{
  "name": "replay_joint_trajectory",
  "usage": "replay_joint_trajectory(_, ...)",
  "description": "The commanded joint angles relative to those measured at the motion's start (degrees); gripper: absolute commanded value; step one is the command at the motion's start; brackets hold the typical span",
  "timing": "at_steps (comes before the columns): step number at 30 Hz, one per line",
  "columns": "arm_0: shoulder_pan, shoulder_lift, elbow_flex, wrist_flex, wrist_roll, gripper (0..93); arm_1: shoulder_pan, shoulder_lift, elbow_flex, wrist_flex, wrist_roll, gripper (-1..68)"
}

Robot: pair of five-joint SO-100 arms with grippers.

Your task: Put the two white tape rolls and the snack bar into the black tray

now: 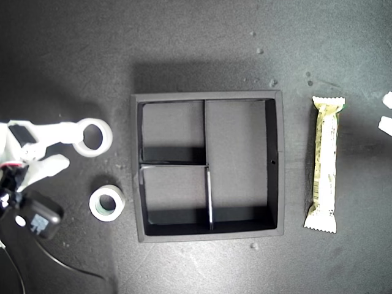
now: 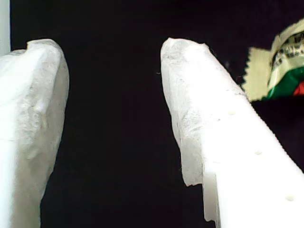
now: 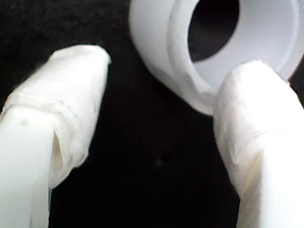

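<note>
The crinkly snack bar lies lengthwise parallel to the matte black tray wall. My first gripper gapes empty; my second gripper spreads beside a smooth white tape roll.

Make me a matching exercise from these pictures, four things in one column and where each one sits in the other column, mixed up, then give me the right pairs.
Things:
1. larger tape roll
2. smaller tape roll
3. snack bar
4. black tray

Places:
A. on the table at the exterior view's right, outside the tray
B. middle of the exterior view, all compartments bare
C. at a fingertip of my second pincer, which is open
D. lying flat beside the tray's lower corner at the exterior view's left

Pairs: 1-C, 2-D, 3-A, 4-B
</note>
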State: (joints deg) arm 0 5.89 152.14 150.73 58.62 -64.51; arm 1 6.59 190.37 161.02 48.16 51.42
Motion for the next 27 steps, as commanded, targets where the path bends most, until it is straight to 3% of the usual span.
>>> replay_joint_trajectory(1, -1.41, -10.46, -9.67, 0.18, 2.99, 17.1, -1.49, -4.22, -5.71, 1.58, -0.79, 14.2)
replay_joint_trajectory(7, -0.79, -21.36, -17.49, -0.53, 4.83, 16.5, -5.27, -32.43, -22.85, 2.20, -2.46, 13.9)
replay_joint_trajectory(14, 1.05, -27.69, -19.07, -0.26, 2.72, 15.9, -9.05, -63.98, -47.11, 11.87, -6.33, 15.5)
replay_joint_trajectory(21, 1.49, -31.20, -17.75, -1.41, 1.49, 15.8, -12.92, -73.65, -51.24, 14.06, -8.53, 15.8)
replay_joint_trajectory(27, -1.23, -37.79, -17.14, -7.47, 1.32, 14.3, -17.14, -80.42, -53.61, 15.21, -11.07, 16.6)
